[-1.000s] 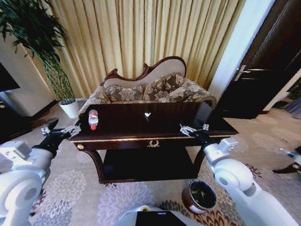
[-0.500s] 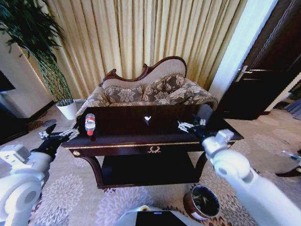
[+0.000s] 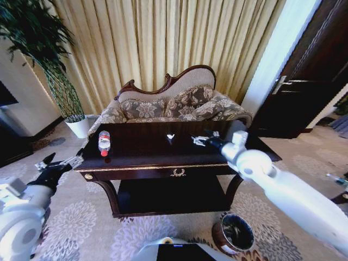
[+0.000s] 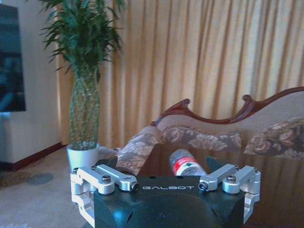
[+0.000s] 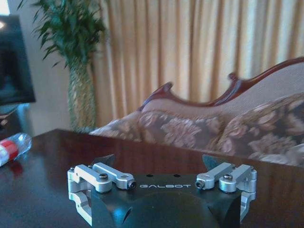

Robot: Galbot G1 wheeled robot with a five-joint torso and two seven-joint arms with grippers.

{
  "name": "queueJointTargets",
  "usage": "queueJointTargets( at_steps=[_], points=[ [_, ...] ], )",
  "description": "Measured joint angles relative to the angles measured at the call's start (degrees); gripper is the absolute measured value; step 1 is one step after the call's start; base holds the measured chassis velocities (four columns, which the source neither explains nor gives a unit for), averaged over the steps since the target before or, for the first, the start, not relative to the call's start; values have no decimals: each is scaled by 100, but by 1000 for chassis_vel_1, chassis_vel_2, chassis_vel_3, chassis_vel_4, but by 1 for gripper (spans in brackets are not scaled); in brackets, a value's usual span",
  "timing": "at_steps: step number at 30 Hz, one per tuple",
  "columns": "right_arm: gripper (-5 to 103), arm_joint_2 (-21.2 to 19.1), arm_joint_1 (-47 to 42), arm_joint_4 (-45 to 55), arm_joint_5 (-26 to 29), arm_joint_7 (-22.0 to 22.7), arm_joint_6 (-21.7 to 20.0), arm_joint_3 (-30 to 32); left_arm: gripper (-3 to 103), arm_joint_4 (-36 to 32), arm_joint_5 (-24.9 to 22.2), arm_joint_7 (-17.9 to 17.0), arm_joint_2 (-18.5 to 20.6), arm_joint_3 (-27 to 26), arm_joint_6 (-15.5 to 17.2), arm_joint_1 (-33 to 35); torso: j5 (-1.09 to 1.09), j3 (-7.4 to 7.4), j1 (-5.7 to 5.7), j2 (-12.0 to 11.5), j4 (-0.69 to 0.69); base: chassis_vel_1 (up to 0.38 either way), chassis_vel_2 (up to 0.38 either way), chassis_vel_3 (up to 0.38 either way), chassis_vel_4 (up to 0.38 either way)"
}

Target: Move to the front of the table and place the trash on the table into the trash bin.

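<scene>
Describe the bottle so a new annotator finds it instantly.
Start at the dark glossy table in front of the floral sofa. On the tabletop's left end, near the potted plant, lies a small clear plastic bottle on its side. Its red cap and red label set it apart from the tiny white scrap at the table's middle, which the right gripper is nearer to.

Warm daylight is filtered through the gold curtains, and the room is lit softly and evenly. A pale sheen is carried by the glossy table. Edges of the head view are bowed by wide-angle distortion — the door leans. Both wrist views are rendered soft, slightly hazy — backlit by the curtains.
</scene>
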Motion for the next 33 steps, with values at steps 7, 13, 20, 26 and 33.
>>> queueJointTargets(
  at_steps=[7, 13, 20, 26, 33],
  points=[
    [100, 848, 1844, -935, 140, 223, -206, -1626, 100, 0, -12, 4, -178, -183, 2, 193, -1, 0, 0, 0, 0, 0, 0, 0, 0],
    [100, 1658, 2382, -1710, 127, 566, -423, -2124, 100, 0, -17, -27, -240, -192, 9, 213, -1, 1, 1, -1, 2, 0, 0, 0, 0],
    [100, 2461, 2502, -2357, 770, 1835, -1182, -2193, 100, 0, -34, -30, -272, -285, 15, 234, 0, 0, 0, 0, -2, 0, 0, 0, 0],
    [100, 2695, 2451, -2447, 1270, 2710, -1577, -2033, 100, 0, -42, -30, -267, -289, 23, 209, -1, 0, 1, 0, -2, 0, 0, 0, 0],
    [100, 2665, 2323, -2460, 1254, 2897, -1664, -1974, 100, 0, -28, -30, -252, -174, 33, 108, 1, 0, 0, 0, -2, 0, 0, 0, 0]
  ],
)
